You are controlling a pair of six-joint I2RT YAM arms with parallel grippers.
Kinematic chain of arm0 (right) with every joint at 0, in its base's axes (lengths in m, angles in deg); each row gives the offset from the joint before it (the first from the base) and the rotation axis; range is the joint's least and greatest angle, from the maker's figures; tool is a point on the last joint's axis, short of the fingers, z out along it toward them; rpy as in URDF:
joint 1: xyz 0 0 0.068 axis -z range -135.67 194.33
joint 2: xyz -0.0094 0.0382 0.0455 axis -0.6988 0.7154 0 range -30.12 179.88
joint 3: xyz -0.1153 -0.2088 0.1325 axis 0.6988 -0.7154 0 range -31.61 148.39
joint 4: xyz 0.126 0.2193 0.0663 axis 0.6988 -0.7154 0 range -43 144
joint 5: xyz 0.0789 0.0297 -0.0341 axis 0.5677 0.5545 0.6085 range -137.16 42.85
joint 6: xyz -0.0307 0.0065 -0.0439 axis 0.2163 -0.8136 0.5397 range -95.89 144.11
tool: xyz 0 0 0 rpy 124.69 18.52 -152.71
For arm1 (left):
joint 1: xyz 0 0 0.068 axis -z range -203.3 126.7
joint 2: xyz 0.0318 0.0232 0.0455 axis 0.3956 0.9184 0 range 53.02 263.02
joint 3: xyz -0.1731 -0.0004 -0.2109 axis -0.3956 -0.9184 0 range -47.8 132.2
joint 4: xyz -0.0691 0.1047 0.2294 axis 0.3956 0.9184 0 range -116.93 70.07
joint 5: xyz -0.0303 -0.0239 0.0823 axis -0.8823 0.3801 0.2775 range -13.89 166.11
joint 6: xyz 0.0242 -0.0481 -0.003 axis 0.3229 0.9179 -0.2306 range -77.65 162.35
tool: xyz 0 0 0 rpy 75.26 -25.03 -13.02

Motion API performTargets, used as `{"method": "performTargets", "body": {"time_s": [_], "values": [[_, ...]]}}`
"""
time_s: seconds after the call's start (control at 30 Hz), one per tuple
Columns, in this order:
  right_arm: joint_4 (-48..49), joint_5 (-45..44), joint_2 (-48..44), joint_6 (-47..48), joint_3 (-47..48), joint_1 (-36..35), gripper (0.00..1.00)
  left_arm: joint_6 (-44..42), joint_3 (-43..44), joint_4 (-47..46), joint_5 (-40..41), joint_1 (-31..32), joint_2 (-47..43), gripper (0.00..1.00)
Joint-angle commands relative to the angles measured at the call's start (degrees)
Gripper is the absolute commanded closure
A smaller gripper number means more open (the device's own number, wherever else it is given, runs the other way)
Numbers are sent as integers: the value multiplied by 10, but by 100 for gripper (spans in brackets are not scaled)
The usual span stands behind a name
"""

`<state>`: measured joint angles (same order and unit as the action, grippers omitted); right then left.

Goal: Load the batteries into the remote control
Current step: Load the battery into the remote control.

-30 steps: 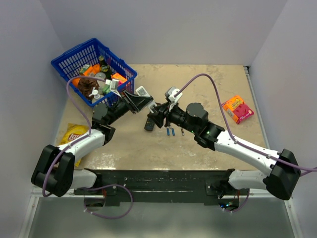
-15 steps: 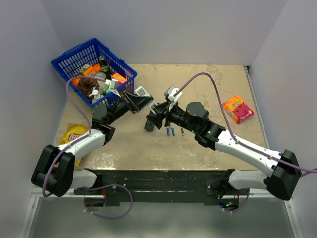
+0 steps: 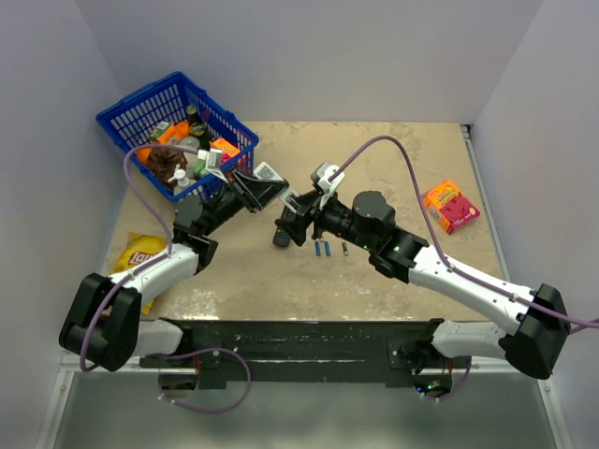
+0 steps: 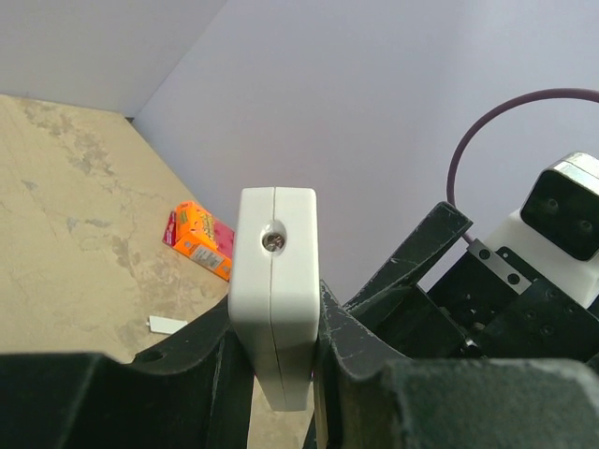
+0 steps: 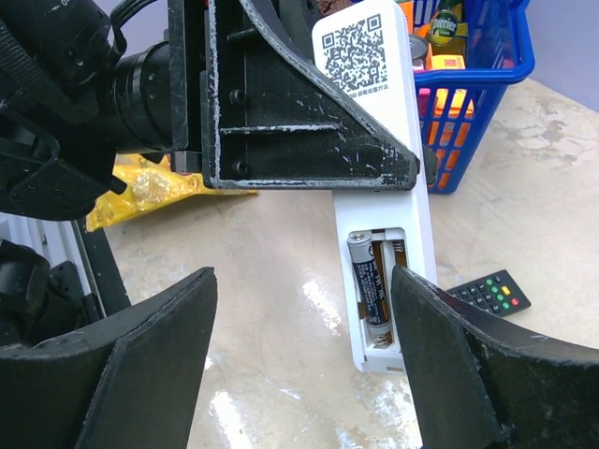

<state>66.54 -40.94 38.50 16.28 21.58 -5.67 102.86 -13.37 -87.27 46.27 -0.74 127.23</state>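
Left end effector (image 4: 276, 325) is clamped on the remote control (image 5: 379, 217), held off the bench (image 3: 402, 159) with the open battery bay facing the right arm. Right end effector (image 5: 299, 374) is spread wide with nothing in it, just in front of the bay. Risks: the arms are nearly nose to nose, so any lateral move could clip the left fingers or knock the remote askew in its grip. The seated cell (image 5: 368, 290) could pop out if the remote gets tilted or bumped. A pick from the loose batteries (image 3: 323, 248) could snag the black remote (image 3: 281, 237) lying just beside them. Polarity could also go in wrong. Only the right wrist view shows the bay: one cell is in, and I can't tell if the second slot is filled. Only the overhead view shows the loose cells. The left wrist view adds a small flat white piece (image 4: 167, 324) on the bench, possibly the cover.
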Motion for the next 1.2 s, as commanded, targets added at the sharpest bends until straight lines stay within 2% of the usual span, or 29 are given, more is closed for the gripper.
{"method": "performTargets", "body": {"time_s": [0.0,0.53,0.67,0.77,0.9,1.0,1.17], "values": [[-9,-27,-8,21,31,8,21,2,15,-41,-17,4,-14,100],[-63,-16,-42,46,81,8,7,-26,45,39,-24,-9,-7,100],[-103,12,-39,75,114,8,4,-36,73,113,-59,-37,-2,100],[-151,48,-42,158,133,8,2,-62,105,188,-96,-56,-2,100],[-230,126,-58,344,136,9,2,-134,152,291,-148,-67,-5,100],[-231,154,-85,430,114,7,4,-181,204,369,-178,-67,-4,100],[-256,167,-69,492,132,8,10,-236,251,467,-215,-67,-2,100]]}}
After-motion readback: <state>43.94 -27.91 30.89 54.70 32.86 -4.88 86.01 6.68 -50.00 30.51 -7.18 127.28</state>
